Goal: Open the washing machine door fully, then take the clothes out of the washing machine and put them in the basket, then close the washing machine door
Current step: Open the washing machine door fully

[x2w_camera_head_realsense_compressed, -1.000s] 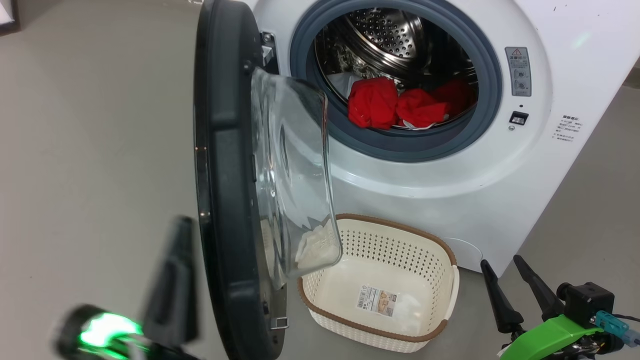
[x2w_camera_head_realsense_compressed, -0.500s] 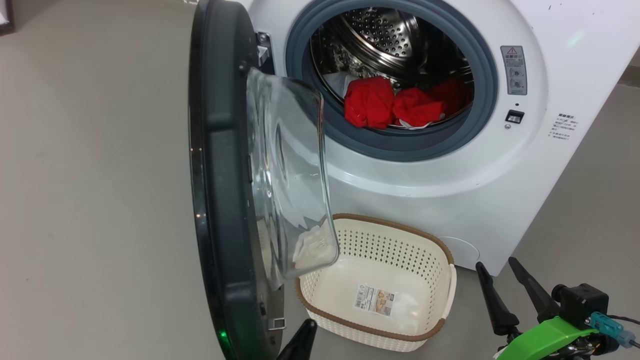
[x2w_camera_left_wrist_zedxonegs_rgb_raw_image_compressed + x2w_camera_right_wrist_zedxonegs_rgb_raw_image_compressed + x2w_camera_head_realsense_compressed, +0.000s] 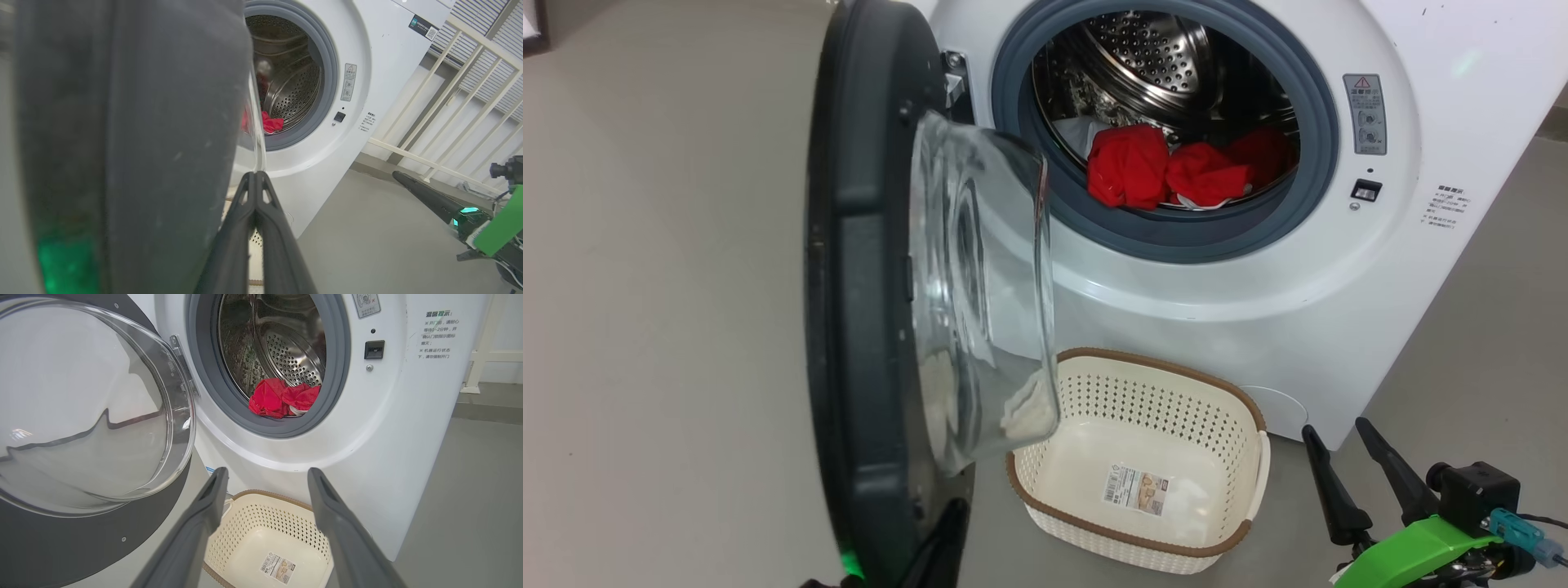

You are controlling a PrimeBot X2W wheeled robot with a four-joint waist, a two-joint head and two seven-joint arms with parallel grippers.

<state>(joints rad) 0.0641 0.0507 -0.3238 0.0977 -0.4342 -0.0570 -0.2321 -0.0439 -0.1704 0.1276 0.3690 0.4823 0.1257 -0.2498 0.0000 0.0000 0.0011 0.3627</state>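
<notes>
The washing machine (image 3: 1258, 286) stands with its door (image 3: 858, 327) swung out to the left, the glass bowl (image 3: 980, 286) facing the opening. Red clothes (image 3: 1168, 171) lie at the front of the steel drum, also seen as clothes (image 3: 282, 398) and clothes (image 3: 271, 122). The cream basket (image 3: 1168, 369) sits empty on the floor below the opening. My left gripper (image 3: 256, 175) is shut on nothing, low against the inner side of the door's dark rim (image 3: 122, 143). My right gripper (image 3: 267, 473) is open and empty, right of the basket (image 3: 282, 510), pointing at the machine.
Bare grey floor (image 3: 670, 327) spreads left of the door and right of the machine. A white railing (image 3: 449, 102) runs behind the machine's right side. A paper sticker (image 3: 1137, 487) lies on the basket's bottom.
My left gripper has gone from the door's outer side, under its lower edge, to its inner side. The door has swung a little further open. The right gripper has stayed put.
</notes>
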